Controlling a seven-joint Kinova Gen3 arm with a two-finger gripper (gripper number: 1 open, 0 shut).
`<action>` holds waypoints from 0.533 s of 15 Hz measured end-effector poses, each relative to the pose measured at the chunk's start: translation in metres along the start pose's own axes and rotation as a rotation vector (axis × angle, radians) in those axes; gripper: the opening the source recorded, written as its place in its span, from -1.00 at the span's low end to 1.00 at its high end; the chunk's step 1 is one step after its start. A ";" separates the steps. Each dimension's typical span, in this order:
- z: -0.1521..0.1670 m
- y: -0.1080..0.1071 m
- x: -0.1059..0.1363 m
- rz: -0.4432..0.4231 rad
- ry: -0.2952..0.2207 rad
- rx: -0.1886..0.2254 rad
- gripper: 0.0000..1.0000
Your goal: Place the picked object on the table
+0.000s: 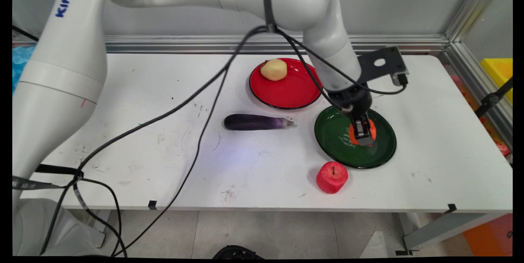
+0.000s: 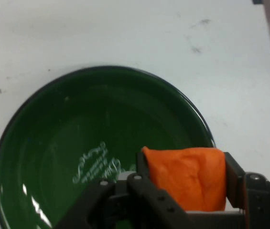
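My gripper (image 1: 362, 135) is above the green plate (image 1: 333, 132), its two fingers pressed on either side of an orange piece of fruit (image 1: 352, 136). In the hand view the orange fruit (image 2: 188, 177) sits squeezed between the black fingers (image 2: 233, 172), over the green plate (image 2: 77, 143) with its white lettering. I cannot tell whether the fruit rests on the plate or hangs just above it. A red apple (image 1: 332, 177) stands on the table just in front of the plate.
A purple eggplant (image 1: 257, 122) lies on the table left of the green plate. Behind it a red plate (image 1: 294, 89) holds a yellowish potato (image 1: 274, 69). Black cables hang from the arm across the table's left half.
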 end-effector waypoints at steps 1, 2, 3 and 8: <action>-0.006 0.001 -0.002 0.003 -0.004 -0.003 -1.00; -0.014 0.001 -0.006 0.008 -0.010 -0.007 -1.00; -0.020 0.002 -0.009 0.009 -0.014 -0.009 -1.00; -0.055 0.008 -0.039 0.017 -0.043 -0.017 -1.00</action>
